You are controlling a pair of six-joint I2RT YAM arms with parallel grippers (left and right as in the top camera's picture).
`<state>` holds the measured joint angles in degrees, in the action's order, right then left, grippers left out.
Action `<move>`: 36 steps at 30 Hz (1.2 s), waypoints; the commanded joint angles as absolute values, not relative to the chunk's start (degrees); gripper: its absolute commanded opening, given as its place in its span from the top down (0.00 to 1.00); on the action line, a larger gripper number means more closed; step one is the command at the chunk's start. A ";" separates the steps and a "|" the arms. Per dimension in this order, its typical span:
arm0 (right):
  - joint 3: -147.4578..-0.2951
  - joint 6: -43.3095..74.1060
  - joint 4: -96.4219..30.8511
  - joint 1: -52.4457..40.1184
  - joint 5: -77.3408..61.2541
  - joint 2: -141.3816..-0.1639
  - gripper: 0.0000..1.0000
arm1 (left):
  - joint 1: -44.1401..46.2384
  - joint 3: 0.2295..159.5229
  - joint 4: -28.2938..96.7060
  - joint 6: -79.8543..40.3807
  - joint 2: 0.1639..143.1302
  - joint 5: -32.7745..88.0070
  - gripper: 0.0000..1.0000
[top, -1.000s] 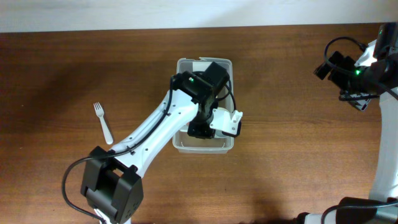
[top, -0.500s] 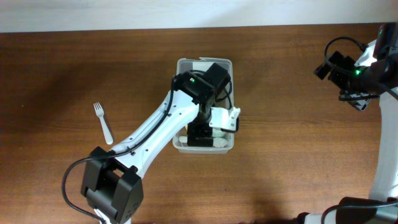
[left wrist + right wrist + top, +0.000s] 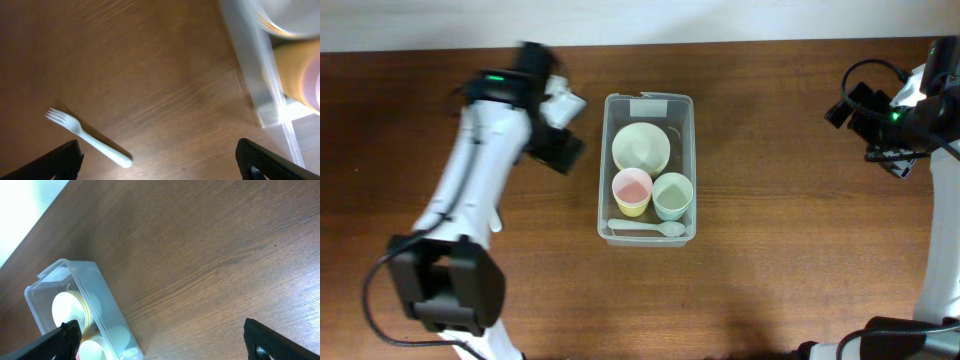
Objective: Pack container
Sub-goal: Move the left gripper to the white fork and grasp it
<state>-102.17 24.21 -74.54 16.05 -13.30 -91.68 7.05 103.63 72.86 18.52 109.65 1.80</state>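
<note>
The clear container (image 3: 603, 170) stands mid-table with a pale label at its far end. Inside are a pale bowl (image 3: 641, 147), a yellow cup (image 3: 631, 191) with a pink inside, a green cup (image 3: 672, 195) and a white spoon (image 3: 647, 229) along the near wall. My left gripper (image 3: 560, 130) is blurred and hangs open and empty just left of the container. In the left wrist view its jaws (image 3: 160, 167) stand wide over bare wood, with a white fork (image 3: 87, 135) ahead and the container's corner (image 3: 255, 75) at the right. My right gripper (image 3: 868, 135) is open and empty at the far right.
The right wrist view shows the container (image 3: 107, 307) far off at the lower left and brown tabletop under the open right gripper (image 3: 165, 345). A white wall strip runs along the table's far edge (image 3: 640, 45). The left arm (image 3: 470, 200) crosses the table's left side.
My left gripper opened inside the container, lifted out and swung left. The spoon now lies at the container's near end. The right arm has not moved.
</note>
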 commanded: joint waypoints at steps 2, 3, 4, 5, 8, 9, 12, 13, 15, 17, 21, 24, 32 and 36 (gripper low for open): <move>-102.76 24.43 -74.37 16.16 -12.80 -91.35 0.01 | -2.00 104.62 72.29 9.04 109.75 15.35 0.00; -102.76 24.43 -74.39 16.14 -12.80 -91.35 0.01 | -3.49 104.53 72.07 5.21 110.02 14.48 0.00; -102.76 24.43 -74.37 16.14 -12.80 -91.35 0.01 | -4.82 104.22 71.88 1.21 110.34 13.34 0.00; -102.76 24.43 -74.37 16.14 -12.80 -91.35 0.01 | -6.07 103.90 71.75 -1.63 110.74 11.94 0.00; -102.76 24.43 -74.39 16.16 -12.80 -91.35 0.01 | -8.36 102.08 69.80 -5.93 112.46 6.52 0.09; -102.76 24.43 -74.37 16.16 -12.80 -91.35 0.01 | -8.71 101.32 68.90 -6.50 112.88 5.65 0.11; -102.76 24.43 -74.37 16.14 -12.80 -91.35 0.01 | -9.63 98.32 66.48 -6.90 115.35 4.89 0.11; -102.76 24.43 -74.37 16.14 -12.80 -91.35 0.01 | -9.91 97.58 66.39 -6.87 116.18 4.86 0.11; -102.76 24.43 -74.39 16.14 -12.80 -91.35 0.01 | -10.22 96.62 66.39 -6.87 117.73 4.80 0.15; -102.76 24.43 -74.37 16.16 -12.80 -91.35 0.01 | -10.46 96.27 66.39 -6.87 119.35 3.53 0.16; -102.76 24.43 -74.37 16.14 -12.80 -91.35 0.01 | -10.57 96.25 66.39 -6.90 121.89 -0.91 0.18; -102.76 24.43 -74.37 16.16 -12.80 -91.35 0.01 | -10.57 96.01 65.95 -7.31 122.37 -1.67 0.19; -102.76 24.43 -74.37 16.16 -12.80 -91.35 0.01 | -10.68 92.16 61.82 -13.74 122.78 -4.14 0.18; -102.76 24.43 -74.37 16.16 -12.80 -91.35 0.01 | -10.72 86.70 57.32 -13.69 122.80 -2.17 0.18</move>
